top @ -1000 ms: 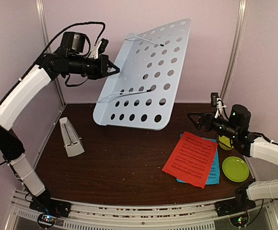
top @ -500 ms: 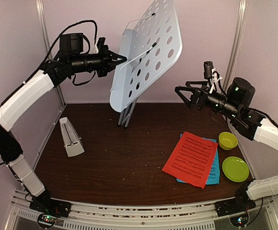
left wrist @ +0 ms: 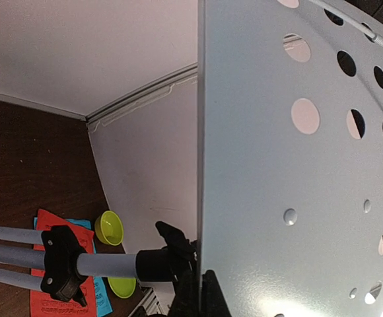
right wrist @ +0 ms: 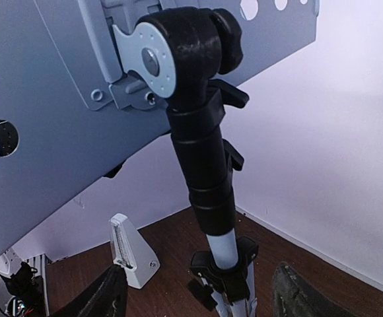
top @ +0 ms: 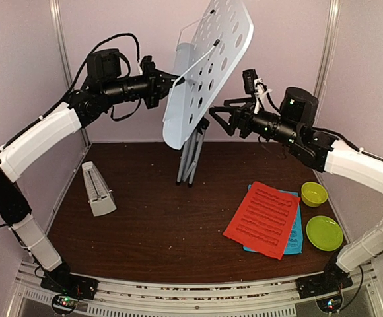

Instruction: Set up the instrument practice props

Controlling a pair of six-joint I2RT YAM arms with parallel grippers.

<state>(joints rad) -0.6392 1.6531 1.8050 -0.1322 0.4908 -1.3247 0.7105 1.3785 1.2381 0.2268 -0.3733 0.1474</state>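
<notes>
On the top camera my left gripper (top: 170,79) is clamped on the side edge of the pale-blue music-stand desk (top: 214,59), held high and steeply tilted over its tripod (top: 190,155), legs bunched together. The metronome (top: 99,190) stands left; the red page (top: 263,218) overlaps the blue page (top: 296,239) on the right

Left wrist: the desk fills the right half of the frame and hides my fingers

Right wrist: the right gripper (right wrist: 201,284) gapes around the shaft. I judge I'm erecting the stand; next, close on that shaft
</notes>
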